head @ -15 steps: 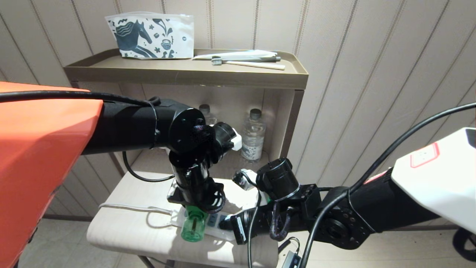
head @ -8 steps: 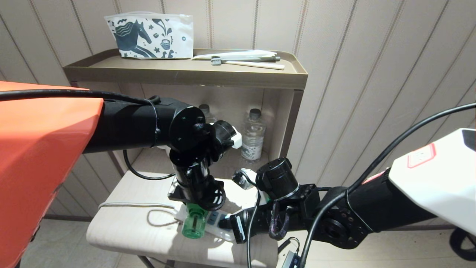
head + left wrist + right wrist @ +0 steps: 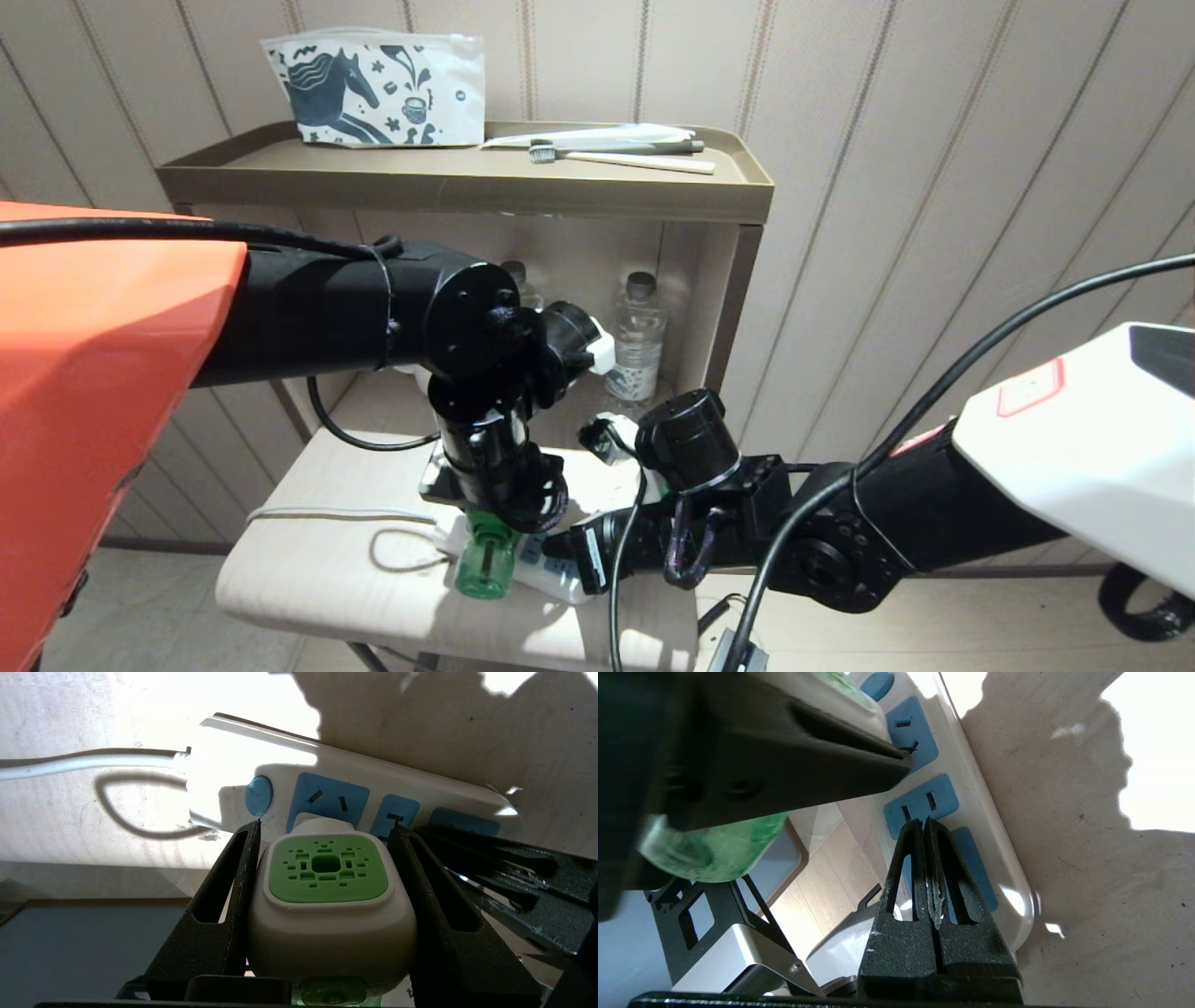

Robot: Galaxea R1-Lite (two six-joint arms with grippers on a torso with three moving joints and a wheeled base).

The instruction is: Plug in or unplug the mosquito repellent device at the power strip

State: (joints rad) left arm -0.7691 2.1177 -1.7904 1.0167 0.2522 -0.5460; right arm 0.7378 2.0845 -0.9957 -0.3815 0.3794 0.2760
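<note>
A: A pale wooden shelf [image 3: 308, 579] sits low against a striped panelled wall, under a brown cabinet. What is on it?

B: The power strip [image 3: 551, 574] lies near the shelf's front edge, its thin cord [image 3: 317, 513] running off to the left. The mosquito repellent device [image 3: 485, 560] sits at the strip's left end, over the first socket.

A: Who holds it?

B: The left gripper [image 3: 324, 826] comes down from above, its jaws pinching the device's white head on both sides. The right gripper [image 3: 923, 821], jaws pressed together with nothing between them, rests its tip on the strip further right, seemingly to pin it.

A: Which step is this?

B: I judge it the seating or pulling itself; I cannot tell whether the pins are in. The next move calls for a straight push or pull along the pins.

A: Room to move?

B: Open above, tight sideways: the arms are close together and the shelf's front edge is near.
</note>
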